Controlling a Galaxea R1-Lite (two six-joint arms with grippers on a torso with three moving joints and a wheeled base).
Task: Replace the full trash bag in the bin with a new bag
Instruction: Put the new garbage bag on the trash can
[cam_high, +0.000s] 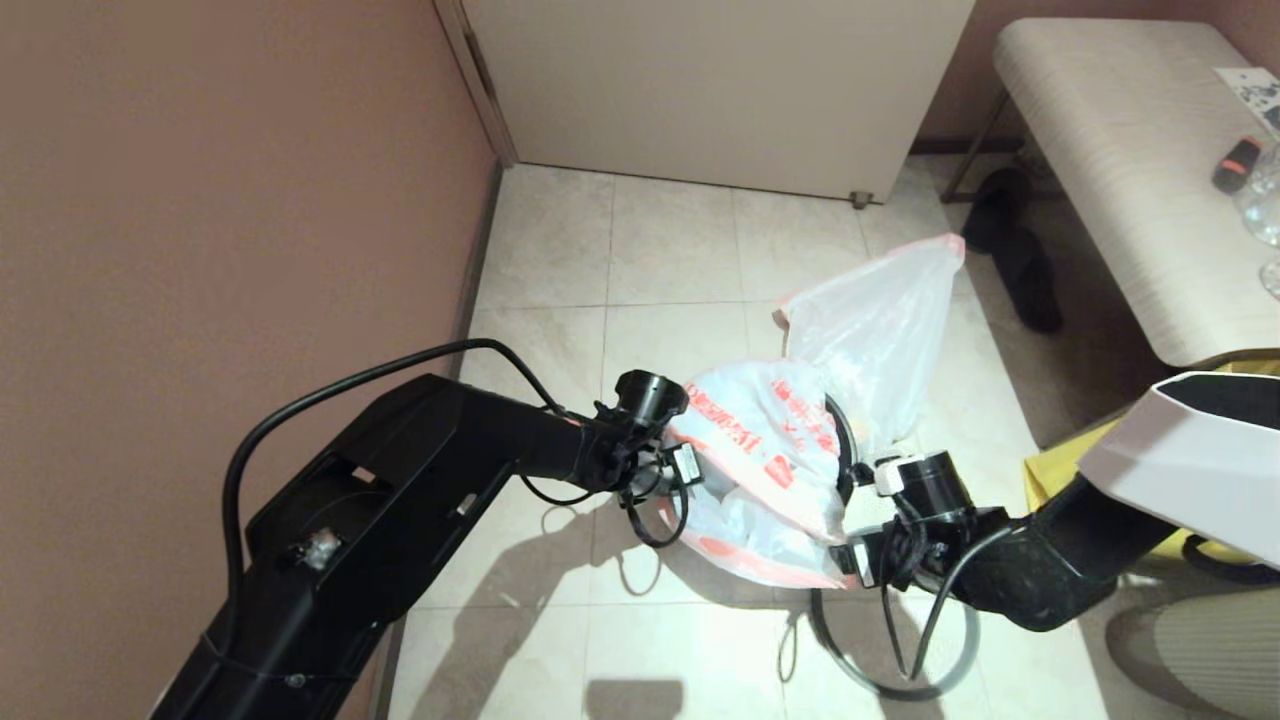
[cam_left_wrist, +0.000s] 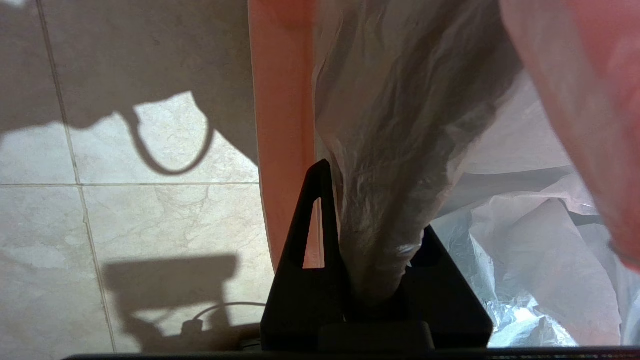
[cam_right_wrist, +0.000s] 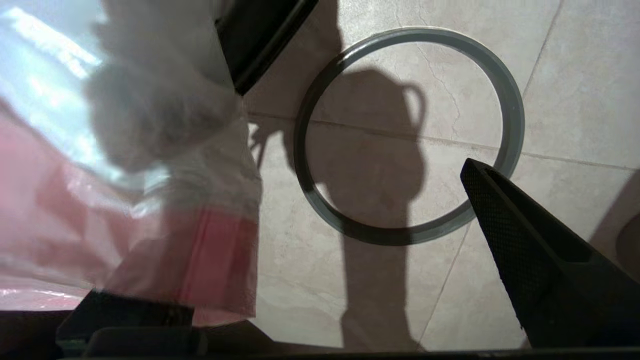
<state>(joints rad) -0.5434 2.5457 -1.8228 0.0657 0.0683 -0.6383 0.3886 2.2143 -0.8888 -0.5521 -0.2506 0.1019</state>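
Fitting of the new bag (cam_high: 770, 450) over the bin (cam_high: 838, 440) at mid-floor is judged underway. Its left edge is clamped by the left pincer (cam_left_wrist: 372, 250); the right pincer (cam_right_wrist: 350, 280) is held apart beside the right edge, which must be gripped next.

New bag (cam_high: 765, 440): thin translucent white plastic film, crinkled, faintly glossy, red print and red edge. Full trash bag (cam_high: 880, 330): the same thin film, wrinkled, pink top edge. Hoop rim (cam_right_wrist: 510, 120): smooth matt grey plastic. Floor (cam_high: 660, 250): pale stone-look tile, smooth, low sheen. Right gripper's finger (cam_right_wrist: 525, 250): matt black with fine dimpled texture. Bench (cam_high: 1110, 140): woven cloth cover, ribbed, matt.
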